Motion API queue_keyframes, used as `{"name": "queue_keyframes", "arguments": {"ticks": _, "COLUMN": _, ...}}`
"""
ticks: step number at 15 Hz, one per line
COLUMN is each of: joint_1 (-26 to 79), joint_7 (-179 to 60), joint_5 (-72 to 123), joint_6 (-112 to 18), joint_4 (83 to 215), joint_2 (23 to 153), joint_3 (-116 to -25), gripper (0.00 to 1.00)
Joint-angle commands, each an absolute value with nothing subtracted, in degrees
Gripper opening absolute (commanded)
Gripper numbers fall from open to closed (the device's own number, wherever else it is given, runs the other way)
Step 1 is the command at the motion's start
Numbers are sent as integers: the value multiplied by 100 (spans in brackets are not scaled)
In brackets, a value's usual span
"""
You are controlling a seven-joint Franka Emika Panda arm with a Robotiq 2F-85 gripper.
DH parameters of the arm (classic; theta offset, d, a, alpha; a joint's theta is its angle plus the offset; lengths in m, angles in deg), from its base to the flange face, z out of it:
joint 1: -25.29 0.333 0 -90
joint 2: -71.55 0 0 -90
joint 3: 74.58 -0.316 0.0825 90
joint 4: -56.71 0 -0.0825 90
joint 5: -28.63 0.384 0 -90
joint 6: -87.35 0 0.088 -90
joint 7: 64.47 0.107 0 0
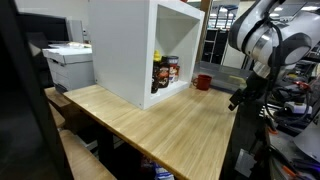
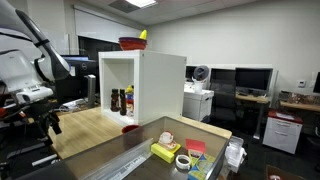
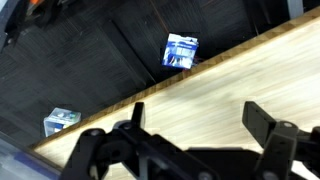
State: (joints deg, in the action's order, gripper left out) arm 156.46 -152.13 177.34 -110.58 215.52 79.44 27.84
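Table edge, hovered over with gripper spread and empty. Could have clipped the edge if lowered carelessly.

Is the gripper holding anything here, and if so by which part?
Nothing is held: the gripper has its jaws wide open by the wooden table, with nothing between them.
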Motion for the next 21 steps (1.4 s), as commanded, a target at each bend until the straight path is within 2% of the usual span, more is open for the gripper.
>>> {"name": "queue_keyframes", "arguments": {"ticks": 1, "joint_1": 15646, "joint_7": -15213, "joint_5": 17734, "joint_6": -11058, "joint_4": 21552, "joint_2": 7944, "joint_3": 2784, "gripper": 100}}
{"name": "queue_keyframes", "arguments": {"ticks": 21, "joint_1": 15703, "joint_7": -15496, "joint_5": 17461, "joint_6": -11114, "joint_4": 21548, "joint_2": 7758, "joint_3": 3061, "gripper": 100}}
